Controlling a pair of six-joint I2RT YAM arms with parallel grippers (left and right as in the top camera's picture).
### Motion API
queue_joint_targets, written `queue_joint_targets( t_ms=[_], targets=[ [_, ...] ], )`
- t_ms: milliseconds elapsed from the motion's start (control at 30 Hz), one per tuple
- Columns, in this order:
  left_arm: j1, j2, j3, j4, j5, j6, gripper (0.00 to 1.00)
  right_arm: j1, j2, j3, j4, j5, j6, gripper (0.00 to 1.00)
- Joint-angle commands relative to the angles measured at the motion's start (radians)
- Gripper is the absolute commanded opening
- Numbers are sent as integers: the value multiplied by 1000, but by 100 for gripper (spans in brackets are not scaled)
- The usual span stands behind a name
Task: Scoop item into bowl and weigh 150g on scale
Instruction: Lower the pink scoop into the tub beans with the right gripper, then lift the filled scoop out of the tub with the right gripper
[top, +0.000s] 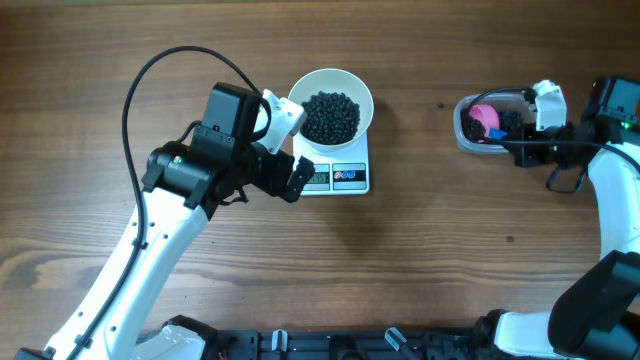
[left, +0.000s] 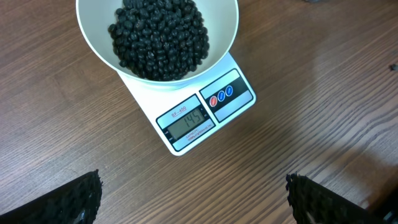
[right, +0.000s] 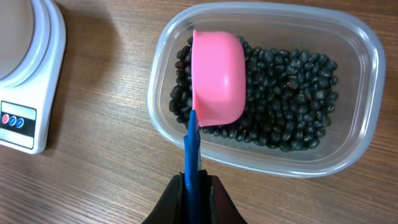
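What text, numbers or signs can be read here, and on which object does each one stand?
"145": on the grey display of the scale.
Small label above the display: too small to read surely.
Marks on the round buttons: too small to read.
Nothing else carries text.

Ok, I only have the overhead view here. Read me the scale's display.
Observer: In the left wrist view the scale reads 145, with the bowl of beans standing on it.
Operator: Now tell me what the right gripper has.
Observer: The right gripper is shut on the blue handle of the pink scoop, whose cup is over the beans in the clear tub.
Operator: Check the left gripper too.
Observer: The left gripper is open and empty, jaws wide apart, on the display side of the scale.
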Motion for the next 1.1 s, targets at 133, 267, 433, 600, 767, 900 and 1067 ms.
queue_joint_targets(
  t_ms=[133, 267, 433, 600, 767, 900, 1067],
  targets=[
    [-5, -4, 16, 2, 16, 16, 100, 1, -25, 6, 50, -47, 66, 4],
    [-5, -4, 16, 2, 16, 16, 100, -13, -31, 6, 45, -47, 66, 4],
    [-5, -4, 16, 2, 16, 16, 100, -32, -31, 6, 43, -47, 88, 4],
    [-5, -4, 16, 2, 16, 16, 100, -39, -31, 6, 43, -47, 89, 4],
    [-5, -4, 16, 2, 16, 16, 100, -39, -42, 6, 50, -47, 91, 4],
    [-5, -4, 16, 2, 16, 16, 100, -39, -60, 6, 77, -47, 92, 4],
    [-5, -4, 16, 2, 16, 16, 100, -39, -90, 6, 110, -47, 142, 4]
  ],
)
